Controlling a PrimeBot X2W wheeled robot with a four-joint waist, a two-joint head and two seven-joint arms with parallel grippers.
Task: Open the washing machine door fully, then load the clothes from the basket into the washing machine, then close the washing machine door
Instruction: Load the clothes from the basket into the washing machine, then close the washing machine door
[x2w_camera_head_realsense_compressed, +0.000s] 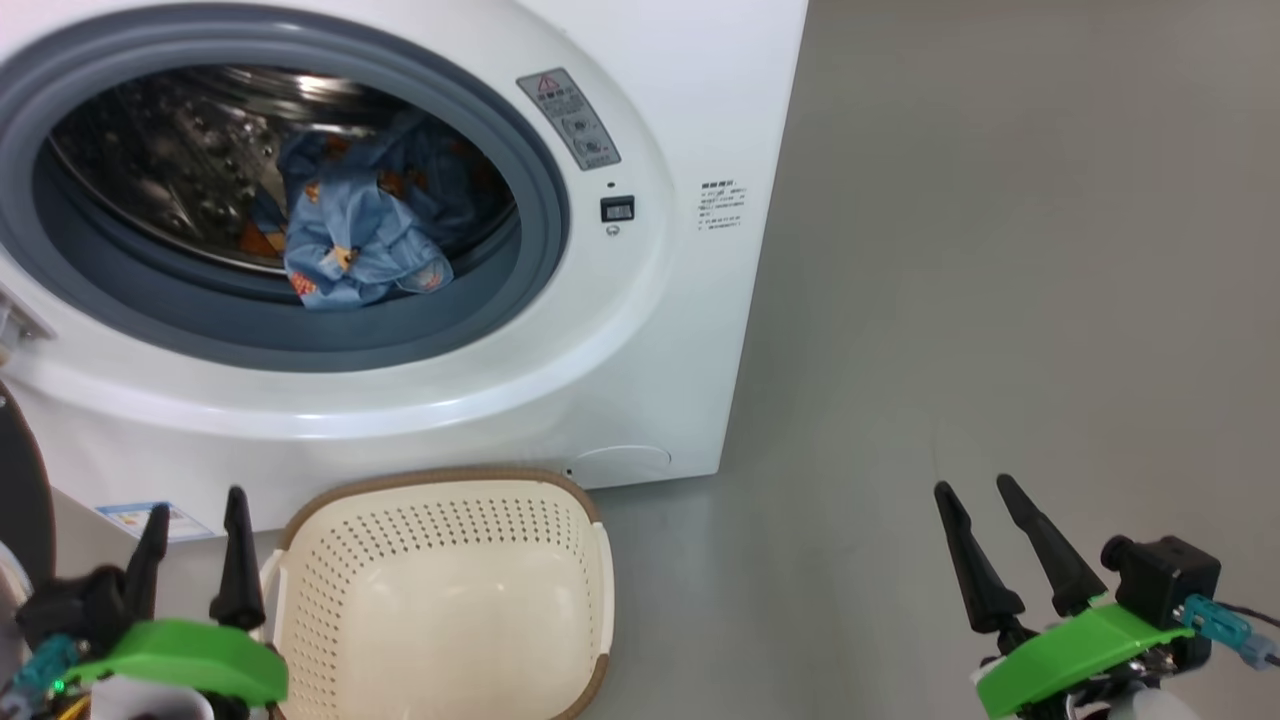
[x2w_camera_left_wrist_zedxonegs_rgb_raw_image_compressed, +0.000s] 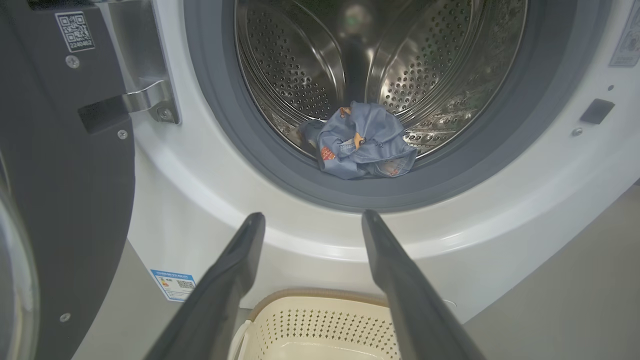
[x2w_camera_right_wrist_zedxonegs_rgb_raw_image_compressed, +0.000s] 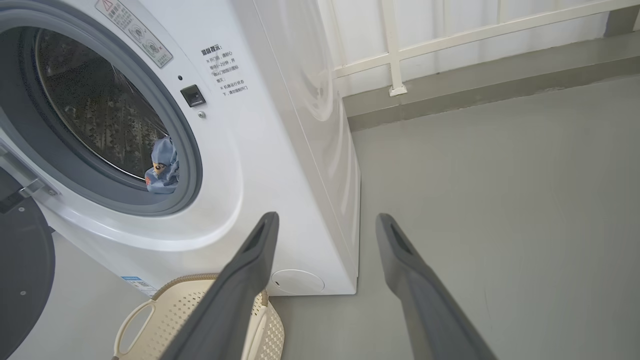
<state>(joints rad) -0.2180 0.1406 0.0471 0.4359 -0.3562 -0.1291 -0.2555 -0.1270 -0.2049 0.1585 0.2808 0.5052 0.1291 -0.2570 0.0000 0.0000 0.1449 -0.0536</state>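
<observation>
The washing machine (x2w_camera_head_realsense_compressed: 640, 330) is glossy white, and its gasket (x2w_camera_head_realsense_compressed: 545, 215) is a grey-blue ring around a silvery steel drum (x2w_camera_left_wrist_zedxonegs_rgb_raw_image_compressed: 420, 65) dotted with rows of small holes. The clothes (x2w_camera_head_realsense_compressed: 350, 240) are light blue with small orange-brown printed figures, though the crumpled cloth makes the print hard to read. The basket (x2w_camera_head_realsense_compressed: 440, 540) is cream-white with a grid of perforations and a brown rim band. The washing machine door (x2w_camera_left_wrist_zedxonegs_rgb_raw_image_compressed: 65, 200) looks matt black and bears a white code sticker (x2w_camera_left_wrist_zedxonegs_rgb_raw_image_compressed: 75, 31). The small label (x2w_camera_left_wrist_zedxonegs_rgb_raw_image_compressed: 173, 285) is white with a blue band. The floor (x2w_camera_head_realsense_compressed: 1000, 250) is plain grey. The left claw (x2w_camera_head_realsense_compressed: 198, 500) and right claw (x2w_camera_head_realsense_compressed: 972, 484) have black fingers (x2w_camera_head_realsense_compressed: 238, 570) on bright green mounts (x2w_camera_head_realsense_compressed: 190, 660).
</observation>
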